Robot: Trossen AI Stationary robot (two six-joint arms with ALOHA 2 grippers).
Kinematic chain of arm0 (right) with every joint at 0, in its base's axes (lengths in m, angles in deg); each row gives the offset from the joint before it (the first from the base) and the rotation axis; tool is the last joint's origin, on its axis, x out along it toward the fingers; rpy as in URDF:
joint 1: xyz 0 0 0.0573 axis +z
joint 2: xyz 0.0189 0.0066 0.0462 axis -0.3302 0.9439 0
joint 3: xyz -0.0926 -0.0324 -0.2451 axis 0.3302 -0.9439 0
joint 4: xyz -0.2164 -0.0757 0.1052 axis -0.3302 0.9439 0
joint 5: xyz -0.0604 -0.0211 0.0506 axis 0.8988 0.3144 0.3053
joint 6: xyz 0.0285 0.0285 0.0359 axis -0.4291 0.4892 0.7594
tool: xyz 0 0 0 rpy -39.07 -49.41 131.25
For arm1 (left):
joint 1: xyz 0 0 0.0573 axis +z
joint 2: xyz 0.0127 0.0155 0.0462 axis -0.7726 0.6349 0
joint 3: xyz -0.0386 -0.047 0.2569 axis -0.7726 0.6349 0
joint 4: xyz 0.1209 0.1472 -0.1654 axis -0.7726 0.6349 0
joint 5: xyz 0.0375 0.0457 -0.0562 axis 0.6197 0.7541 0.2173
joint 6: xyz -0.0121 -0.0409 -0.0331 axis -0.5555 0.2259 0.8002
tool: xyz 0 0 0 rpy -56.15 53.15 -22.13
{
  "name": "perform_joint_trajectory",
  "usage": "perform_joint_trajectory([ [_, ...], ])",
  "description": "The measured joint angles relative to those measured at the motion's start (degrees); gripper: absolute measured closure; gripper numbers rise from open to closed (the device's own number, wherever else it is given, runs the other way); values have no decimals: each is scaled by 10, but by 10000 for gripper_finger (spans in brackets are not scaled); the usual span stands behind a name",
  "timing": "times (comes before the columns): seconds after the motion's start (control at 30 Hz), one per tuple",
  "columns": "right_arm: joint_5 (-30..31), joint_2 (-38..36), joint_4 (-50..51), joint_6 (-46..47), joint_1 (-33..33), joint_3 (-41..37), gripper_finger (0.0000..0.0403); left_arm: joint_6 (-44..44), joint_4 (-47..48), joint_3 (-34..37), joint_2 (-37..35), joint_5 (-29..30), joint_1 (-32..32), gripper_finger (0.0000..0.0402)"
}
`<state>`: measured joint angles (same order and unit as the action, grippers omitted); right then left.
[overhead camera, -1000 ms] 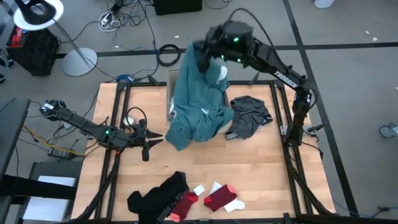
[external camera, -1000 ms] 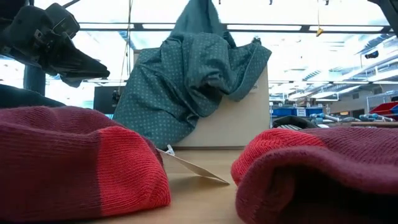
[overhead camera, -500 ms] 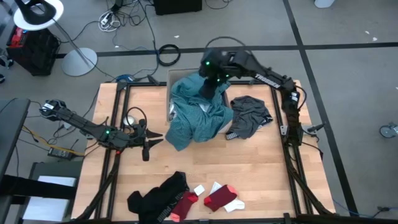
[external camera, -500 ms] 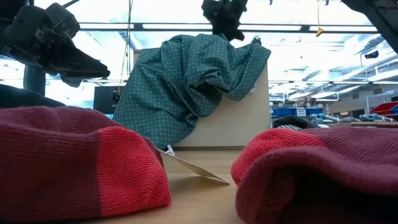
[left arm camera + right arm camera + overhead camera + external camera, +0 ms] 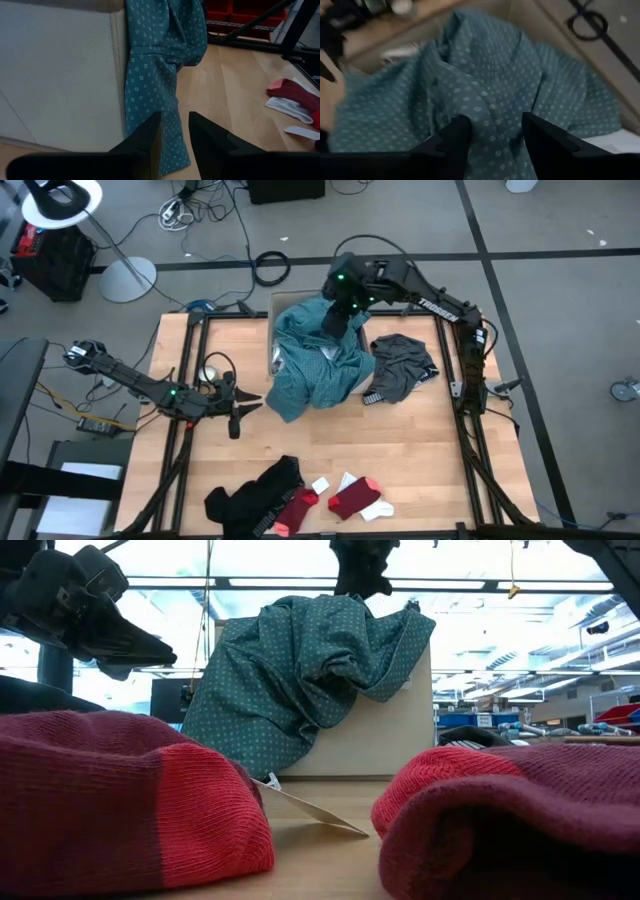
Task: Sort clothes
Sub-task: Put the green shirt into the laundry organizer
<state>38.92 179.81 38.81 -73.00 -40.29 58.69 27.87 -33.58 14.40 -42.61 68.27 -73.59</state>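
Observation:
A teal dotted garment (image 5: 315, 370) lies heaped on a tan cardboard box (image 5: 380, 730) at the table's far middle. One end hangs down the box's front to the tabletop (image 5: 160, 65). My right gripper (image 5: 338, 320) hovers just above the heap, open and empty (image 5: 495, 130). The low view (image 5: 360, 565) shows it clear of the cloth. My left gripper (image 5: 245, 408) waits open at the table's left, level with the box's near side (image 5: 175, 125). A dark grey garment (image 5: 400, 368) lies right of the box.
A black garment (image 5: 250, 492) and red-and-white socks (image 5: 352, 498) lie near the table's front edge. The socks fill the low view's foreground (image 5: 120, 800). Bare wood lies between them and the box. Metal frame rails run along the table's left and right edges.
My right gripper has come down from high over the box with the teal garment and let it go. The garment, which was stretched upward below the gripper, has dropped into a heap on the box. The gripper has then risen slightly.

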Motion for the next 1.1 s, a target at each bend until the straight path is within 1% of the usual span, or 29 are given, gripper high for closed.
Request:
perform_joint_trajectory([
  [0.17, 0, -31, -37, 12, 8, 0, 224, 0, 0, 0, 0, 3, 0, 298],
  [0.27, 0, -45, -39, 14, 18, 1, 225, 0, 0, 0, 0, 4, 0, 298],
  [0.53, 0, -40, -35, 19, 52, 1, 229, 0, 0, 0, 0, 5, 0, 298],
  [0.73, 1, 16, -26, 20, 64, -5, 229, 0, -2, 0, 0, 6, 0, 298],
  [0.9, 1, 96, -17, 20, 62, -5, 229, 0, -2, 0, 0, 6, 0, 298],
  [1.1, -12, 196, -23, 24, 40, -5, 231, 0, -4, 0, 0, 6, 0, 298],
])
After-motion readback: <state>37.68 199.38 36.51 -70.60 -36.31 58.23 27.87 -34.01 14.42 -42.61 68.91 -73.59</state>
